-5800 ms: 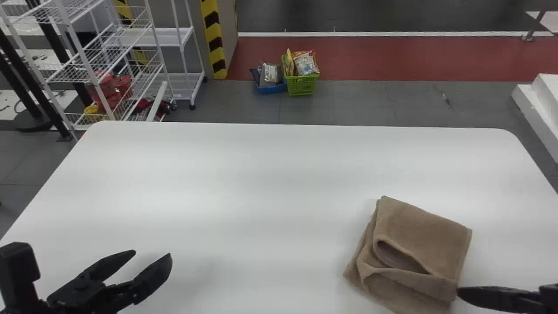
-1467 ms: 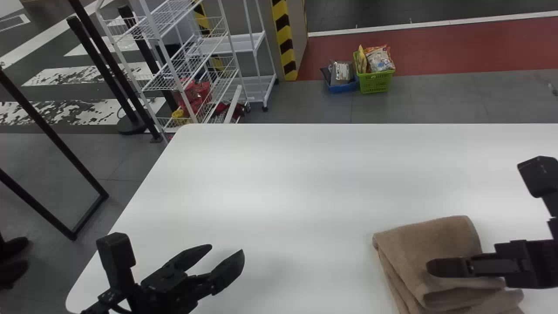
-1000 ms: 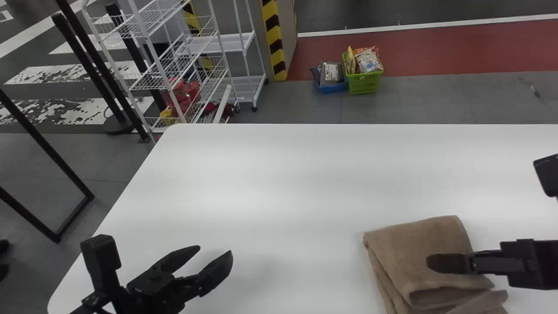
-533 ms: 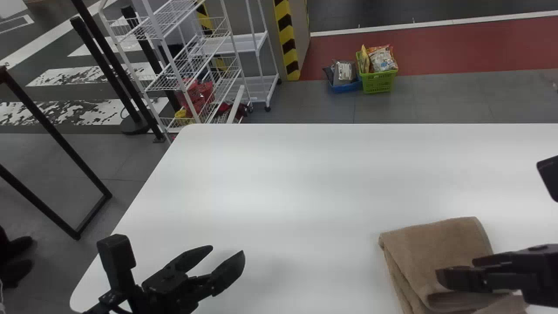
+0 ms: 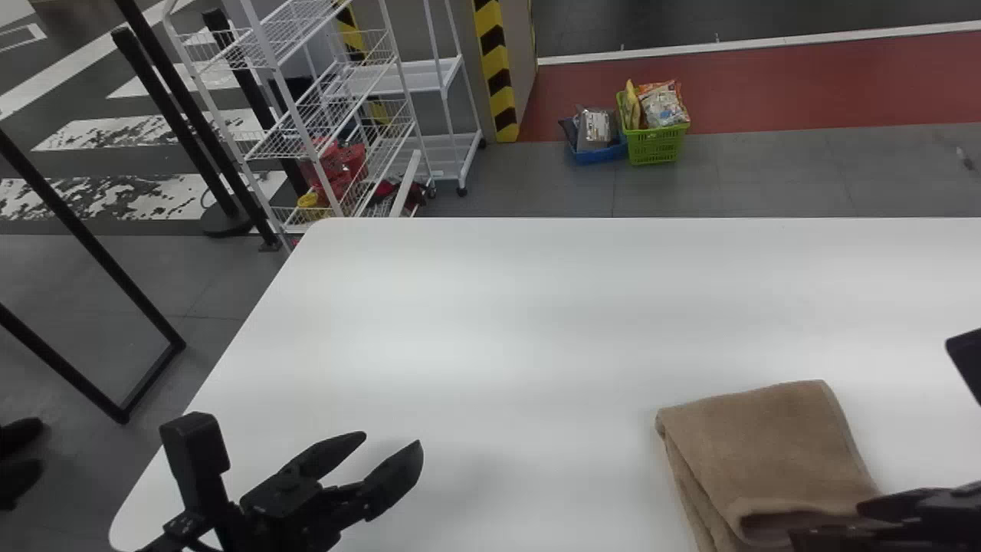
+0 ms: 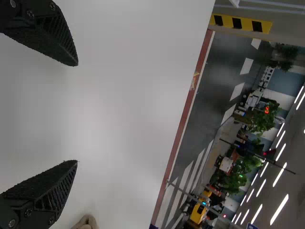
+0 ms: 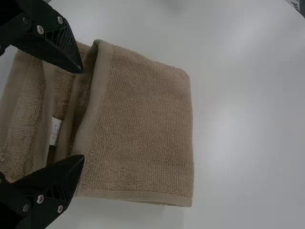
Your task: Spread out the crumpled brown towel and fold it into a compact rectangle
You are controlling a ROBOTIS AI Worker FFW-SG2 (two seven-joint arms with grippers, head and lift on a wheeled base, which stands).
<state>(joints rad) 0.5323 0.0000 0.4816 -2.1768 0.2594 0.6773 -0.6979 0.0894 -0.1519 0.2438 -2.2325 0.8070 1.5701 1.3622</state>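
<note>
Right claw [image 5: 826,521]: open wide and holding nothing, positioned over the near part of the brown towel [image 5: 766,441]; whether its tips touch the cloth cannot be told. The towel rests on the white desk [image 5: 498,307], toward the robot's right and close to the near side. It is already folded into stacked layers, with a broad, mostly smooth panel uppermost and further layers showing along its left side. The right wrist view gives the detail: a raised hem forms a loose, open fold across the space between the two fingers [image 7: 59,45], and a small white label [image 7: 55,130] shows among the layers beside that fold. The uppermost panel has a stitched border and one rounded corner.

Left claw [image 5: 391,443]: parked above the near left part of the desk, its two fingers well parted and empty, well apart from the towel.

Surroundings: beyond the desk, a green basket [image 5: 657,146] of packets stands on the grey floor [image 5: 728,176] just beside a blue basket [image 5: 600,155]. Farther left are a pillar with yellow and black stripes [image 5: 498,69], white wire racks [image 5: 329,115] bearing red items, and slanting black posts [image 5: 176,130].
</note>
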